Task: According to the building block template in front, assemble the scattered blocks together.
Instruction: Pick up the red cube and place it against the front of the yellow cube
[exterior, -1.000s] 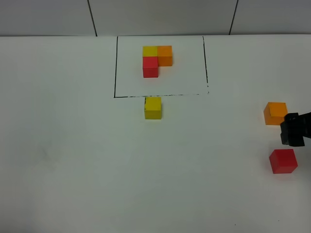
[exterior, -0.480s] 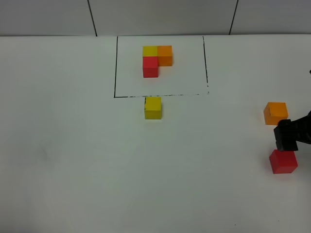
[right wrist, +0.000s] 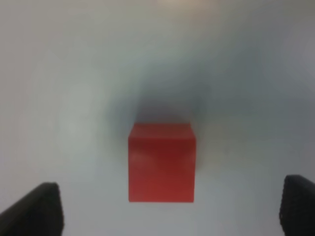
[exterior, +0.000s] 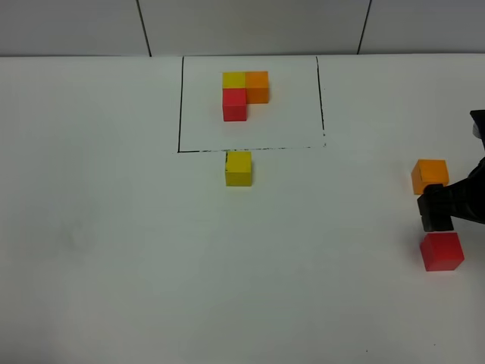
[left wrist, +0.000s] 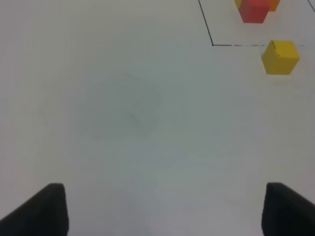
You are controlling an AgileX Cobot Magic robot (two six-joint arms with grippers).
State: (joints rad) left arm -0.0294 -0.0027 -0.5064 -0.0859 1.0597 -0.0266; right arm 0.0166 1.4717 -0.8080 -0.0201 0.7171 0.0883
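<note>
Exterior high: right end effector (exterior: 436, 208) hangs between orange block (exterior: 430, 176) and red block (exterior: 442, 252), near both, at the desk's (exterior: 114, 250) right side. Risk: a descent from here could clip the orange block, or land a finger on the red block and shove it. Yellow block (exterior: 238, 167) sits just outside the template (exterior: 244, 94) frame.

Left wrist: left end effector (left wrist: 162, 211) wide, empty; yellow block (left wrist: 280, 57) well apart.

Right wrist: fingers (right wrist: 29, 211) wide, holding nothing; red block (right wrist: 161, 162) centred between them, slightly ahead, untouched.

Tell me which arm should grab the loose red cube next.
Right. The right end effector, open, hovers by the red cube, centred in its wrist view; the left end effector faces the distant yellow cube.
</note>
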